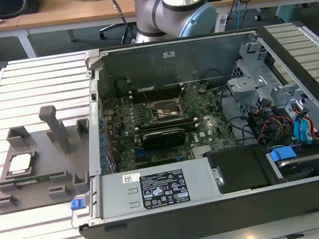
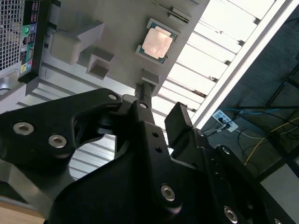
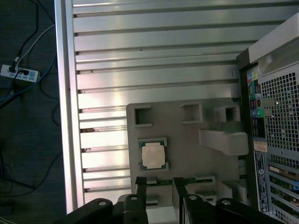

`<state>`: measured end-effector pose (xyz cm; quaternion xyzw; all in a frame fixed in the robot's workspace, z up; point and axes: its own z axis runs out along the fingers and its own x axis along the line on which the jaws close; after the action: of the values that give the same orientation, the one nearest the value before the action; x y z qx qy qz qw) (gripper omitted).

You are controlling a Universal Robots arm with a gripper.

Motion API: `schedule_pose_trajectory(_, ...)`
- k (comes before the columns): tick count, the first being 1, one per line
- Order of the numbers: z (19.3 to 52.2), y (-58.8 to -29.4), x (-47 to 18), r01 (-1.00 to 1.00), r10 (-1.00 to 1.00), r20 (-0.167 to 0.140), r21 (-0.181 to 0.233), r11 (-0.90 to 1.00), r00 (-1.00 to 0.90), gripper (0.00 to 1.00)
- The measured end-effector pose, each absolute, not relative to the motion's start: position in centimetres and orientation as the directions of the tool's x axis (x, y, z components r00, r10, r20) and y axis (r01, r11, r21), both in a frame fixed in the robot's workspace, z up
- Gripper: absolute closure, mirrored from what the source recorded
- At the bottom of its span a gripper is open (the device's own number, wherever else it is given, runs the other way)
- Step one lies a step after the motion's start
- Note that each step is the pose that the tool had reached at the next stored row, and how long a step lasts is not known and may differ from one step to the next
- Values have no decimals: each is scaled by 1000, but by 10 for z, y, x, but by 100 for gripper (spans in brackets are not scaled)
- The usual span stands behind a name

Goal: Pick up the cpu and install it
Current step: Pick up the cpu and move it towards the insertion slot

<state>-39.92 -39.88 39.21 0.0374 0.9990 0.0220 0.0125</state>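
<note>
In the first wrist view the gripper [image 3: 160,182] is seen nearest, its 2 black fingers [image 3: 141,191] spread apart with nothing held between them. Beyond the fingertips, untouched, the cpu [image 3: 153,156] is laid flat in a pocket of the grey fixture plate [image 3: 187,161]. Its pale metal top is turned upward; being square, no long axis is shown. 1 upright post [image 3: 223,141] stands beside it, and the computer case [image 3: 275,107] lies further on.
</note>
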Motion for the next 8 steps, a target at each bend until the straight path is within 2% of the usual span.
schedule_pose_trajectory(1, 392, -399, -399, 74, 75, -23, 45, 996, -997, 52)
schedule_pose_trajectory(2, 392, -399, -399, 74, 75, -23, 45, 996, -997, 46)
schedule_pose_trajectory(3, 392, -399, -399, 74, 75, -23, 45, 996, -997, 46)
schedule_pose_trajectory(5, 392, -399, -399, 74, 75, -23, 45, 996, -997, 34)
schedule_pose_trajectory(8, 392, -399, -399, 74, 75, -23, 45, 996, -997, 34)
